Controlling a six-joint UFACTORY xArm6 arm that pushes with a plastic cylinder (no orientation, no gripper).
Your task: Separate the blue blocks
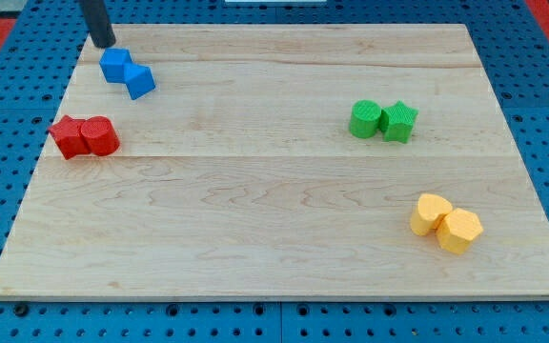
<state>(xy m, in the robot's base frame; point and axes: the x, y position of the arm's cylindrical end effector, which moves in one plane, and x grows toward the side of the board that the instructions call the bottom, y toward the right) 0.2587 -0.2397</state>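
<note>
My tip (106,44) is sitting near the board's (274,257) top-left corner, just up-left of the blue cube (114,65); it's a bare rod, gripping nothing, and I can't tell if it's touching. The blue cube is touching the second blue block (139,81) down-right of it, so they're not yet separated. Judgement: pushing from here is just shoving both along together. Better to be wedging the tip into the seam and driving one block toward open board, away from the red pair (84,136).
</note>
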